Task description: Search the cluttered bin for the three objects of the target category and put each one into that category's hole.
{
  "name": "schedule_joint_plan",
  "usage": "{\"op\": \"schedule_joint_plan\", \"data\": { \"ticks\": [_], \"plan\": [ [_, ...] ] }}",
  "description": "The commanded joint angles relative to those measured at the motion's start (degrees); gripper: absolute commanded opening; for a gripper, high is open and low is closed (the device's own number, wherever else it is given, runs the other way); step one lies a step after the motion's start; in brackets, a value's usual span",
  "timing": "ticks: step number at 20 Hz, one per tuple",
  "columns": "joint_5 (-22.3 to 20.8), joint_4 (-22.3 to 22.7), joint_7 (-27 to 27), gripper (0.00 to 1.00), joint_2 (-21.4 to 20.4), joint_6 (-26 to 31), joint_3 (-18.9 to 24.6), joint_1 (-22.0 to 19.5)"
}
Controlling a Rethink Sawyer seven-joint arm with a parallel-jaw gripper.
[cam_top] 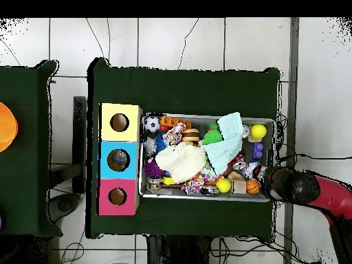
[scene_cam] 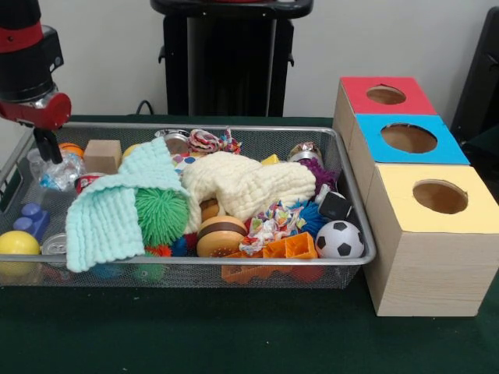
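— Nearest the camera, what do you see?

— Green bench point(scene_cam: 234, 335) cloth, then the wire bin point(scene_cam: 366, 249) lying with its long axis along the bench's front edge. Against the bin's front wall sit a yellow ball point(scene_cam: 17, 243), an orange block toy point(scene_cam: 290, 248) and a soccer ball point(scene_cam: 340, 239).

— How many holes?

— Three, one in each box point(scene_cam: 421, 257) top: yellow point(scene_cam: 440, 196), blue point(scene_cam: 408, 138), red point(scene_cam: 386, 95). The boxes stand in a row just beside one short end of the bin, the row running from the bench's front toward its back, all holes facing up.

— And the clutter?

— Two knitted cloths: a mint one point(scene_cam: 117, 210) draped from the middle toward the front, and a cream one point(scene_cam: 245, 183) lying along the bin's length at the centre. One green spiky ball point(scene_cam: 161, 214) touches the mint cloth. One toy burger point(scene_cam: 221, 234) sits in front of the cream cloth. One wooden cube point(scene_cam: 102, 156) rests near the back rim. A blue brick point(scene_cam: 31, 218) lies at the end away from the boxes. Which pieces form the target three, I cannot tell.

— The hand?

— The hand point(scene_cam: 48, 148) hangs over the bin's back corner farthest from the boxes, pointing straight down, above a crumpled clear wrapper point(scene_cam: 58, 175). Its dark fingers sit close together, nearly closed, with the wrapper between them.
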Motion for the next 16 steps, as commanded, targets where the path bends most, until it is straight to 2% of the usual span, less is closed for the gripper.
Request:
{"op": "schedule_joint_plan", "data": {
  "ticks": [1,16],
  "plan": [
    [2.04,-0.19,-10.83,0.00,-1.89,7.96,3.18,1.77],
    [6.12,-0.34,-5.76,0.00,-4.59,12.94,1.75,6.75]
  ]
}}
